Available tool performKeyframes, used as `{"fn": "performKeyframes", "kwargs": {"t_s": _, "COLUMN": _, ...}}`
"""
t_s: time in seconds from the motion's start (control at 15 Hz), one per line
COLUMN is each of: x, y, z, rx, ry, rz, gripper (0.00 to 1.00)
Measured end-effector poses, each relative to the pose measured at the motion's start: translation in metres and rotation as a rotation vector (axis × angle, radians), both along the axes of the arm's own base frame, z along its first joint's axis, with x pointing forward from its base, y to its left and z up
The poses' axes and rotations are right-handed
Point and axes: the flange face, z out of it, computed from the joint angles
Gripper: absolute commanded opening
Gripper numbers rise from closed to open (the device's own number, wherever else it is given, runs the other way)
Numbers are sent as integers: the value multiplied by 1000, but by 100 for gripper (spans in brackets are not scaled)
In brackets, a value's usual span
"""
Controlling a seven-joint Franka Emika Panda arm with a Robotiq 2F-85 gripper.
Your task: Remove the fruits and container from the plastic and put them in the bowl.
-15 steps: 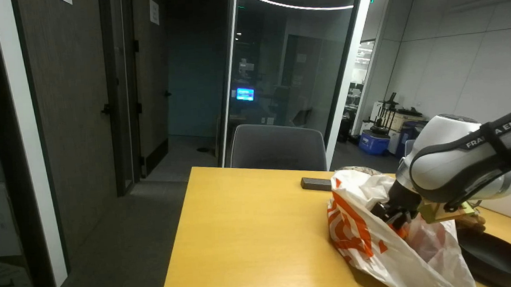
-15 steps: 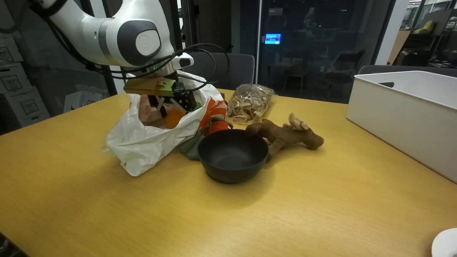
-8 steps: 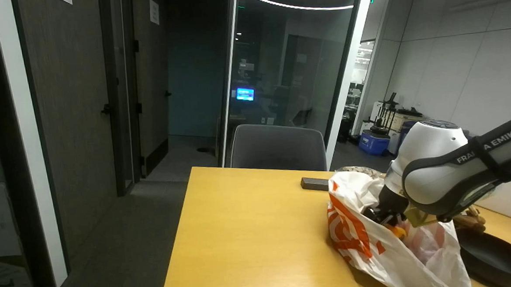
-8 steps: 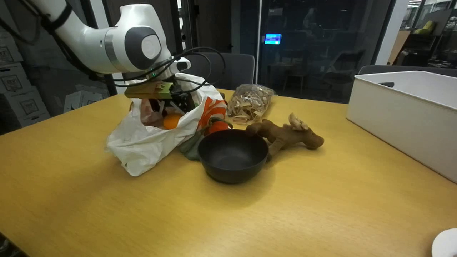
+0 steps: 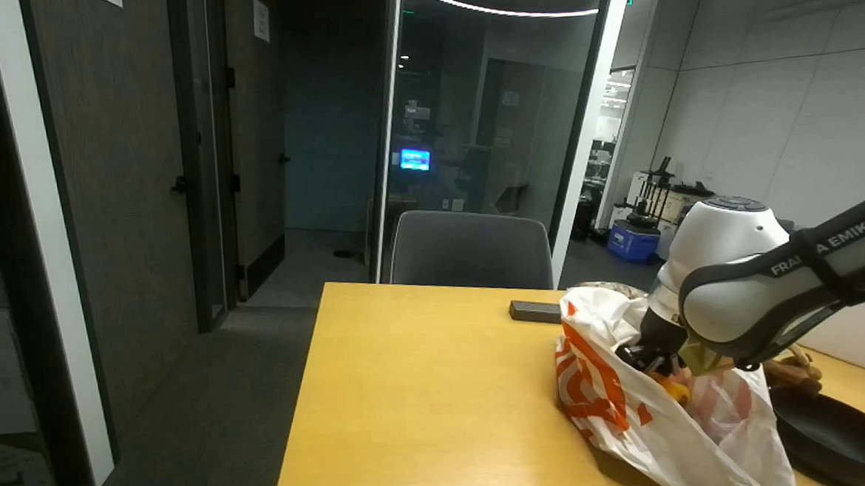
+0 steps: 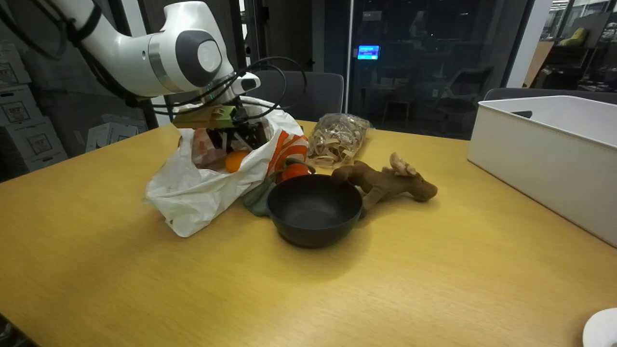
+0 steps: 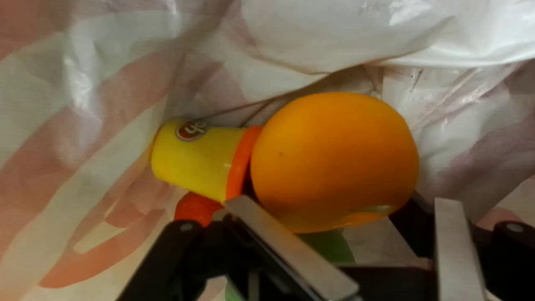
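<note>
A white plastic bag with red print (image 6: 193, 202) lies open on the table; it also shows in an exterior view (image 5: 618, 403). Inside it, the wrist view shows an orange (image 7: 334, 154), a yellow container with an orange lid (image 7: 192, 163), a small red thing (image 7: 196, 209) and part of a green thing (image 7: 330, 246). The orange also shows at the bag's mouth (image 6: 235, 162). My gripper (image 7: 326, 207) reaches into the bag, fingers spread on either side of the orange's lower part. Firm contact on both sides is not visible. The black bowl (image 6: 313, 212) stands beside the bag.
A red-orange object (image 6: 295, 170) and grey-green cloth (image 6: 258, 198) lie between bag and bowl. A brown plush moose (image 6: 385, 183) touches the bowl's far side. A clear bag of brown pieces (image 6: 337, 140), a white bin (image 6: 540, 149) and a dark block (image 5: 534, 311) stand around.
My gripper shifted and dipped over the bag, then rose slightly. The bag and the orange shifted a little. The bowl has not moved.
</note>
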Motion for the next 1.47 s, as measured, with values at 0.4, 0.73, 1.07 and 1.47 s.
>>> {"fn": "performKeyframes", "kwargs": {"t_s": 0.4, "x": -18, "y": -2, "z": 24, "rx": 72, "ry": 199, "rz": 58, "gripper": 53}}
{"fn": "performKeyframes", "kwargs": {"t_s": 0.73, "x": -43, "y": -27, "z": 88, "rx": 58, "ry": 305, "rz": 87, "gripper": 53}}
{"fn": "performKeyframes", "kwargs": {"t_s": 1.07, "x": -66, "y": -73, "z": 131, "rx": 42, "ry": 358, "rz": 13, "gripper": 53}}
{"fn": "performKeyframes", "kwargs": {"t_s": 1.47, "x": -87, "y": -186, "z": 137, "rx": -18, "ry": 366, "rz": -312, "gripper": 53}}
